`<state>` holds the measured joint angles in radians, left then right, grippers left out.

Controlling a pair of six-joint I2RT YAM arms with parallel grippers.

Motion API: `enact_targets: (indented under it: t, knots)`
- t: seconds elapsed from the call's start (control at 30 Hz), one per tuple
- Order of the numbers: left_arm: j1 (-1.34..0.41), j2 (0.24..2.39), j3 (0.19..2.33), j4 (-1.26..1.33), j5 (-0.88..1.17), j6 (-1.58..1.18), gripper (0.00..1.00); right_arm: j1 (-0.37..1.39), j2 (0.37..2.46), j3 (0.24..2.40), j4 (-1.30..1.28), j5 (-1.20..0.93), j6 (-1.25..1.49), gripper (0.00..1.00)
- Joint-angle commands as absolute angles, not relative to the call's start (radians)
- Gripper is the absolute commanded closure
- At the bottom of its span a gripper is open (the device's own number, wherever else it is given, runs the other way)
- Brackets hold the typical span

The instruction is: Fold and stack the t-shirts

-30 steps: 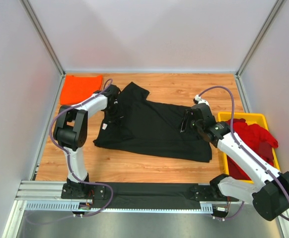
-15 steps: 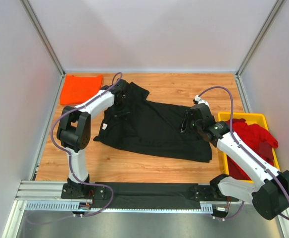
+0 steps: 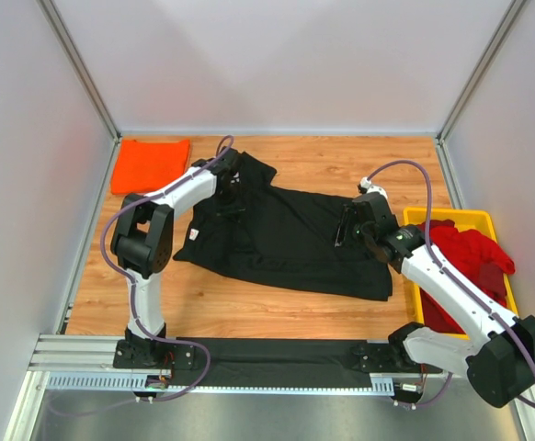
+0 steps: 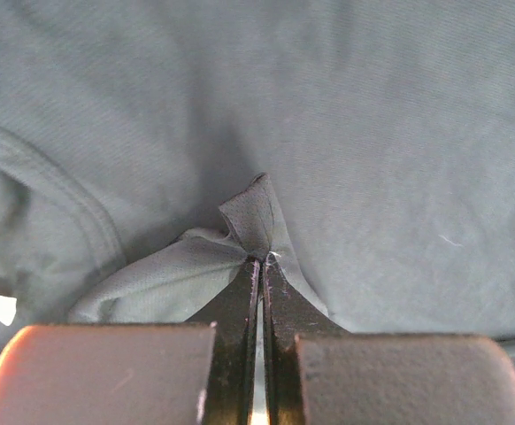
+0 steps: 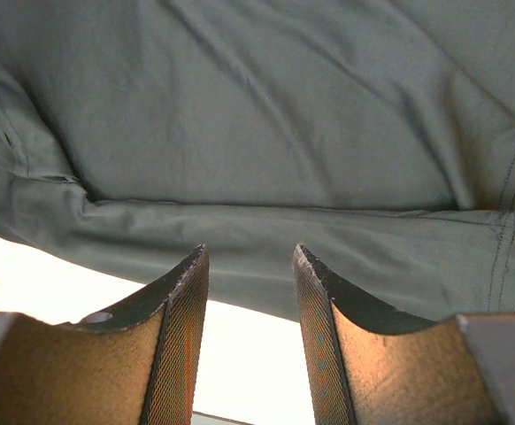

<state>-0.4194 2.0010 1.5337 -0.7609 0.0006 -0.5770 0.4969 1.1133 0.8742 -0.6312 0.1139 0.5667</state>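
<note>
On the tabletop (image 3: 313,156) the black t-shirt (image 3: 286,239) is spread at centre, red t-shirts (image 3: 465,253) are heaped in the yellow tray (image 3: 451,217) at right, the orange t-shirt (image 3: 150,163) is laid upper left; the left end effector (image 4: 259,266) is clamped on the black t-shirt, the right end effector (image 5: 249,266) is held apart

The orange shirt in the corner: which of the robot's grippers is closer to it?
Left. The left gripper pinches the black shirt a little to the right of the orange shirt. The right gripper stands open over the black shirt's opposite edge, much farther away.
</note>
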Motion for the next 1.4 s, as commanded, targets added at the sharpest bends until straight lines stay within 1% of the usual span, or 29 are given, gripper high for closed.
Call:
enact_targets:
  t: [0.0, 0.17, 0.33, 0.43, 0.47, 0.53, 0.57, 0.67, 0.73, 0.77, 0.8, 0.83, 0.93, 1.37]
  knots:
    - [-0.431, 1.994, 1.568, -0.707, 0.038, -0.543, 1.0, 0.497, 1.118, 0.868, -0.612, 0.138, 0.554, 0.55]
    - [-0.431, 1.996, 1.554, -0.663, 0.067, -0.54, 1.0, 0.497, 1.121, 0.87, -0.611, 0.14, 0.552, 0.55]
    - [-0.431, 2.016, 1.571, -0.693, 0.045, -0.546, 1.0, 0.496, 1.121, 0.865, -0.612, 0.149, 0.557, 0.55]
    - [-0.431, 2.007, 1.589, -0.761, 0.003, -0.555, 0.83, 0.494, 1.127, 0.867, -0.621, 0.15, 0.571, 0.55]
    - [-0.431, 1.999, 1.592, -0.79, -0.039, -0.549, 0.74, 0.494, 1.137, 0.87, -0.62, 0.141, 0.571, 0.55]
    - [-0.431, 1.954, 1.588, -0.802, -0.061, -0.543, 0.65, 0.495, 1.152, 0.867, -0.568, 0.079, 0.551, 0.54]
    - [-0.431, 1.938, 1.585, -0.822, -0.081, -0.54, 0.64, 0.5, 1.188, 0.876, -0.549, 0.014, 0.52, 0.53]
    - [-0.431, 1.882, 1.577, -0.879, -0.098, -0.543, 0.62, 0.535, 1.288, 0.943, -0.575, 0.056, 0.52, 0.55]
    - [-0.433, 1.842, 1.505, -0.844, -0.008, -0.535, 0.61, 0.549, 1.324, 0.966, -0.594, 0.074, 0.52, 0.55]
    - [-0.436, 1.823, 1.473, -0.786, 0.091, -0.528, 0.6, 0.554, 1.328, 0.971, -0.591, 0.075, 0.534, 0.55]
    - [-0.44, 1.816, 1.442, -0.764, 0.113, -0.529, 0.59, 0.557, 1.331, 0.971, -0.589, 0.074, 0.538, 0.56]
    - [-0.452, 1.81, 1.395, -0.744, 0.117, -0.531, 0.57, 0.557, 1.33, 0.969, -0.586, 0.072, 0.546, 0.56]
    - [-0.462, 1.819, 1.347, -0.698, 0.118, -0.54, 0.55, 0.558, 1.301, 0.959, -0.591, 0.067, 0.56, 0.56]
    - [-0.486, 1.956, 1.404, -0.736, 0.095, -0.587, 0.55, 0.558, 1.18, 0.953, -0.652, 0.117, 0.548, 0.55]
